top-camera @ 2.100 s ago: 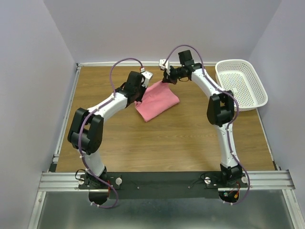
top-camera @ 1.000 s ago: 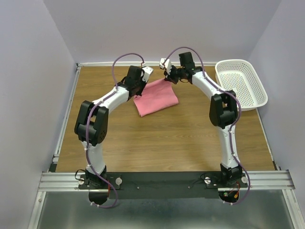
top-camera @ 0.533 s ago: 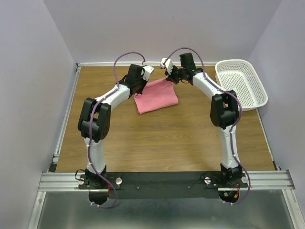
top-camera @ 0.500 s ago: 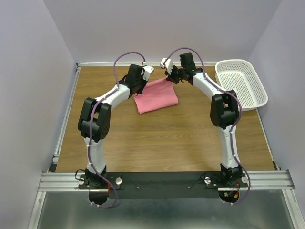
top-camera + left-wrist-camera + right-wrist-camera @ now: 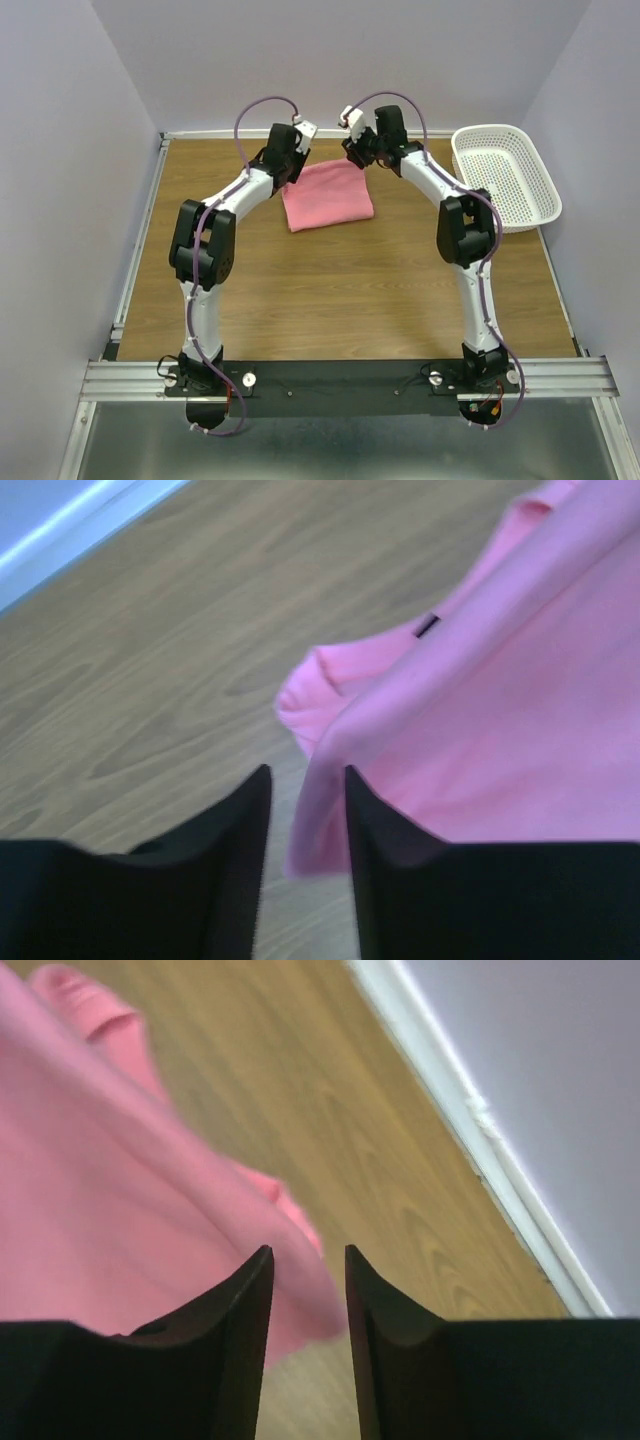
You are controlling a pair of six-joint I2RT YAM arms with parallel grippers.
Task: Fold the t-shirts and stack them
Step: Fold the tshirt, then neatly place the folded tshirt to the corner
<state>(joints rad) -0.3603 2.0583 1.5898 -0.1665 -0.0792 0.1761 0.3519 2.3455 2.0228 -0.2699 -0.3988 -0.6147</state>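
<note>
Hands parted: left hand, right hand, over t-shirt far corners.

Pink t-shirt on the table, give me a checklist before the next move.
1. Left gripper jaws apart, no cloth between: not ok, cloth still between.
2. Right gripper jaws apart, no cloth between: not ok, cloth still between.
3. Salmon-pink cloth t-shirt lies folded on the wooden table: ok.
4. Fold edges tidy: not ok, cloth bunches out at the corner near the left gripper.
5. White perforated plastic basket apart from the shirt: ok.
</note>
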